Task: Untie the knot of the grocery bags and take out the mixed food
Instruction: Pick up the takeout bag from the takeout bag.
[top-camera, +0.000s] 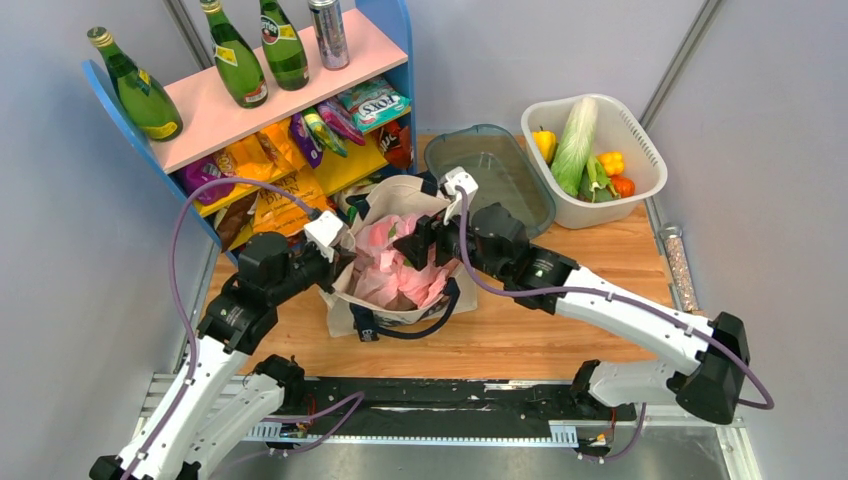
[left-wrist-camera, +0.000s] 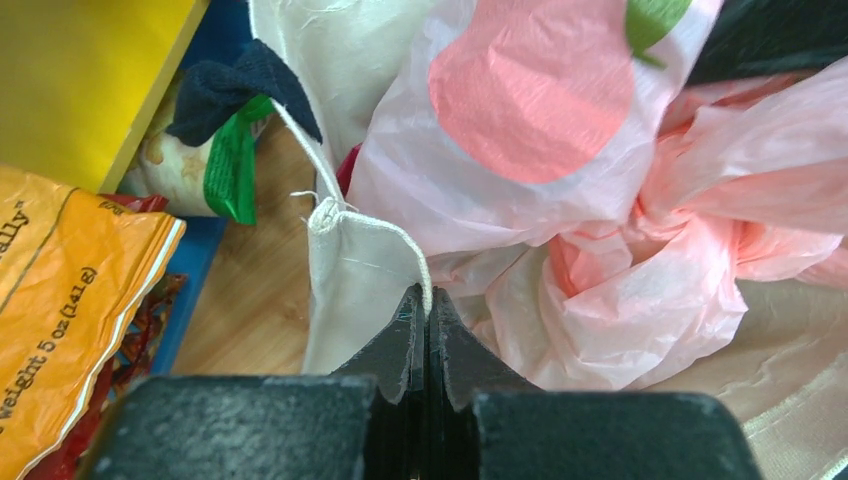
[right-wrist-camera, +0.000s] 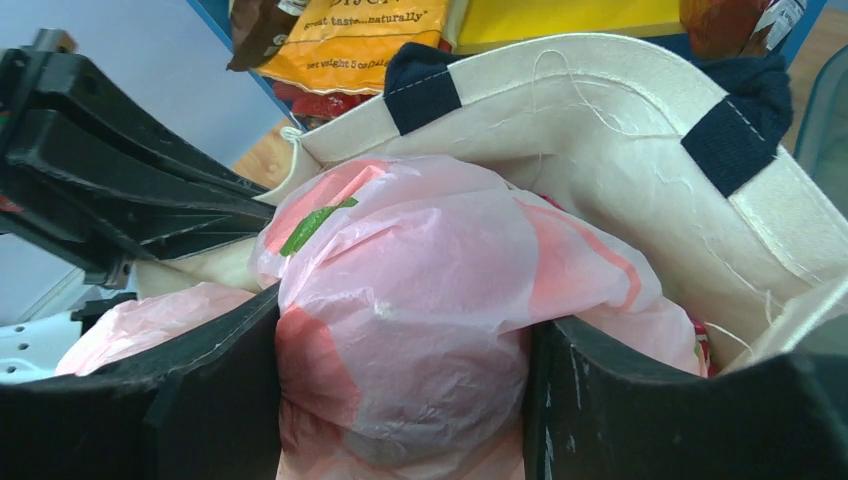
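Top view: cream canvas tote (top-camera: 398, 193) stands mouth-up on the table (top-camera: 560, 330), pink plastic bag (top-camera: 400, 268) bunched inside; knot and food hidden. Left wrist: left gripper (left-wrist-camera: 427, 300) pinches the tote's rim. Right wrist: right gripper (right-wrist-camera: 402, 335) clamps the bag's rounded bulge.

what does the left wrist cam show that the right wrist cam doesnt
Only left wrist: the left gripper seen from behind, its tips shut on the hem of the canvas tote, and a green wrapper just outside the tote.
Only right wrist: the right gripper closed around a bulge of the pink bag, and the tote's far wall with its navy handle patches.
Both: the pink bag sitting inside the tote, with an orange snack packet beyond it.
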